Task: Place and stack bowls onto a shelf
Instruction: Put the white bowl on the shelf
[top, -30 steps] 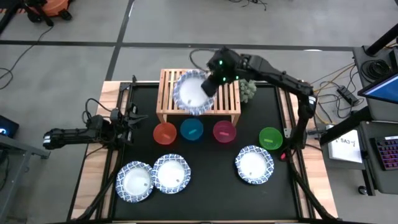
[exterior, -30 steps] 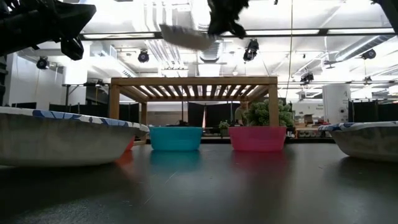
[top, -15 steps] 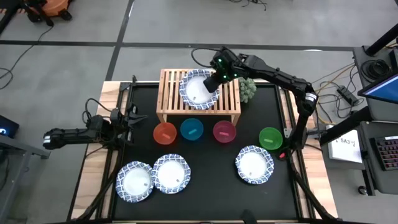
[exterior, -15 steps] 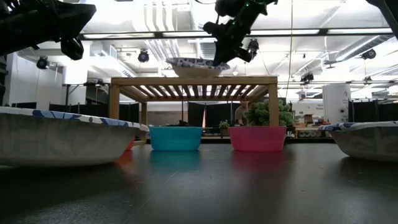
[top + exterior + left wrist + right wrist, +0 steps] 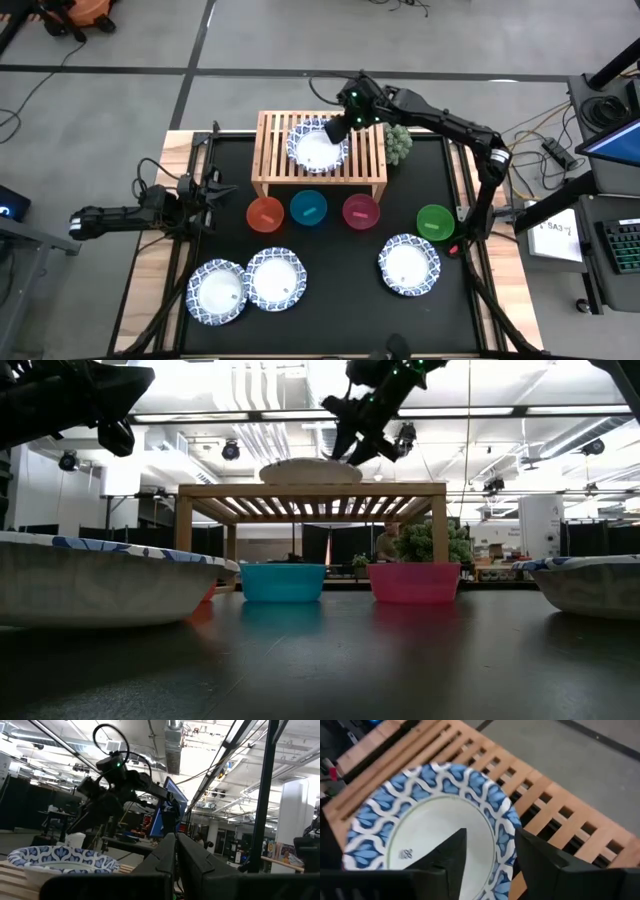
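Blue-rimmed bowl (image 5: 318,149) sits flat on slatted wood shelf (image 5: 272,160); right gripper (image 5: 337,128) just above its rim, fingers spread, holding nothing. Left gripper (image 5: 213,190) closed, idle at table's left edge.

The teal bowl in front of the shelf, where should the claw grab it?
Grip the teal bowl by its rim, coming straight down. It sits upright and open, and the red bowl and magenta bowl flank it, so pinching its front or back edge probably works best.
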